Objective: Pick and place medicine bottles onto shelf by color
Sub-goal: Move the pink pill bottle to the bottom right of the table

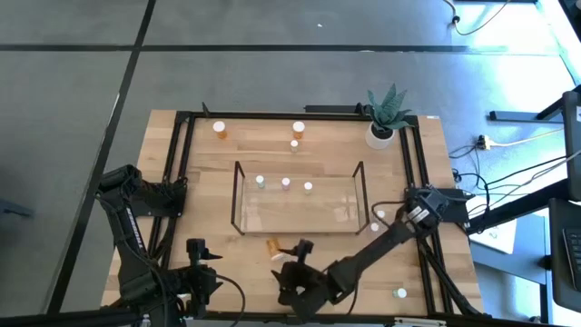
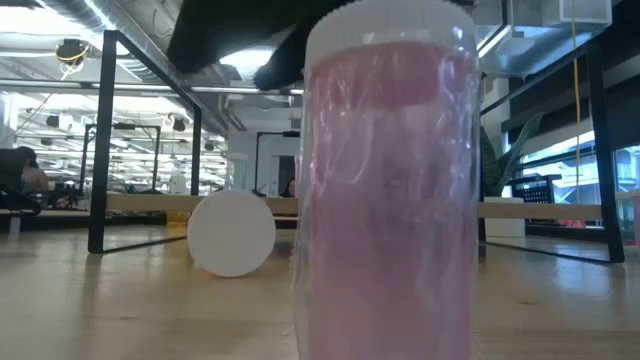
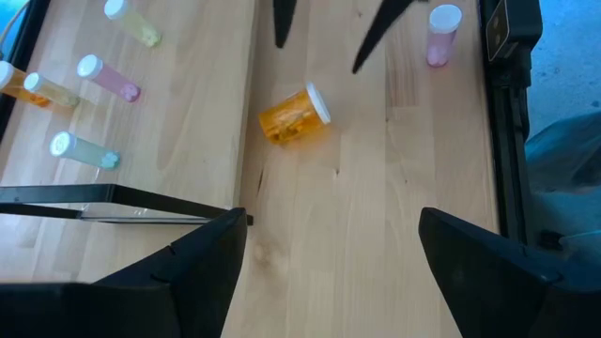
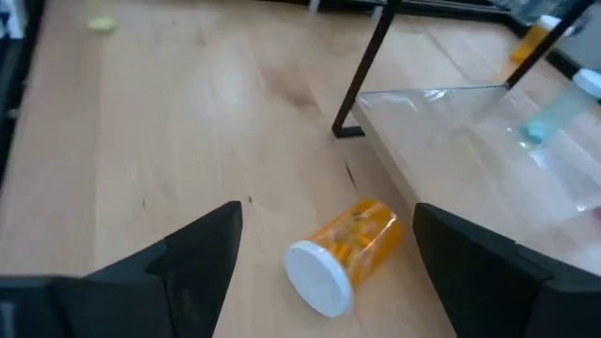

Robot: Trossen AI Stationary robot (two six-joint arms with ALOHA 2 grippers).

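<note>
An orange medicine bottle (image 1: 273, 245) with a white cap lies on its side on the table, just in front of the clear shelf (image 1: 238, 195). My right gripper (image 1: 292, 259) is open above and just right of the bottle (image 4: 349, 249), and touches nothing. My left gripper (image 1: 205, 268) is open and empty near the table's near edge, left of the bottle (image 3: 294, 115). A pink bottle (image 2: 390, 190) stands upright near the near edge, also seen in the left wrist view (image 3: 441, 33). Three small bottles (image 1: 285, 183) stand in the shelf.
Two orange bottles (image 1: 221, 129) (image 1: 299, 130) and a small one (image 1: 294, 143) stand behind the shelf. A potted plant (image 1: 386, 113) is at the far right corner. More small bottles (image 1: 377, 221) (image 1: 399, 292) stand at the right. Black frame rails (image 1: 182, 163) border the table.
</note>
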